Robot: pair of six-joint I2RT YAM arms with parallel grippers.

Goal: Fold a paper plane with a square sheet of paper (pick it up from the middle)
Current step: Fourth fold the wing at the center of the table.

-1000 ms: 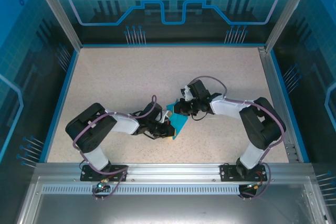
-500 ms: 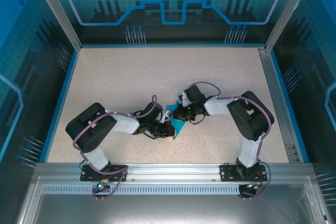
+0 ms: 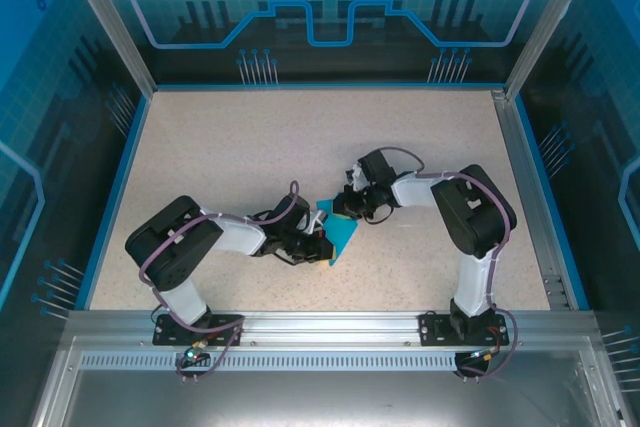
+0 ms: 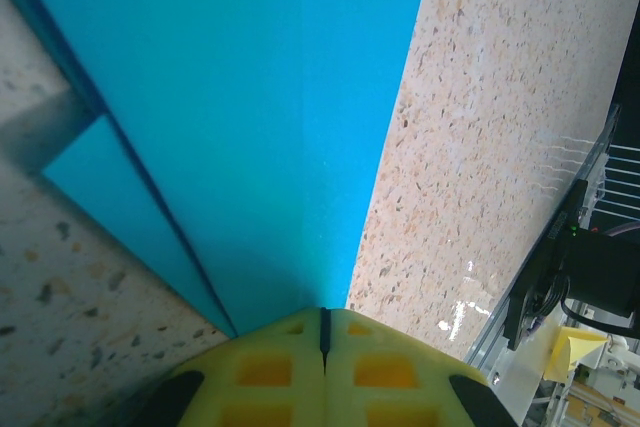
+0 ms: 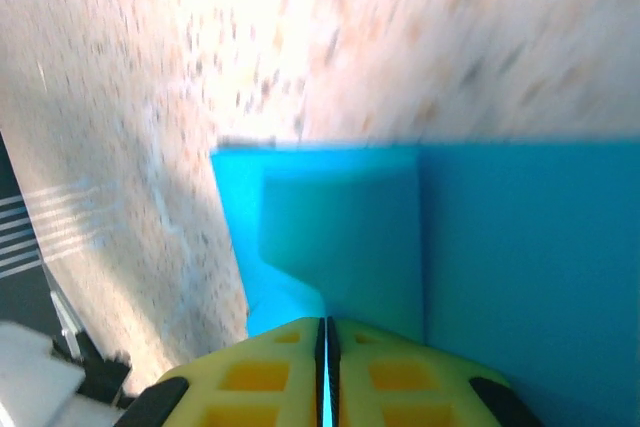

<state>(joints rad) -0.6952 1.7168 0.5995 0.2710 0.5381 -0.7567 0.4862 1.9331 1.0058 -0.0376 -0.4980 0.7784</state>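
Since a second ago the right arm has drawn its elbow in toward the middle of the table, and the right gripper (image 3: 346, 211) has shifted a little along the far side of the paper. The left arm has stayed put.

Seen from its own wrist, the right gripper's yellow pads (image 5: 260, 377) are slightly apart with only a thin cyan line between them, pressing down on the square sheet of paper (image 3: 340, 233). The left gripper (image 4: 323, 319) is fully closed, and the blue sheet runs straight out from the seam of its pads.

The sheet sits between the two grippers, near the middle of the speckled table (image 3: 250, 147), and is already partly folded. The right wrist view shows one flap lying over another layer, and the left wrist view shows a second layer peeking out beneath the top one.

The left gripper's hold and the right one's press from above likely keep the layers from springing apart. The left gripper probably acts as an anchor while the right one sets or sharpens a crease. Whether the paper rests on the table or is held just above it cannot be told.
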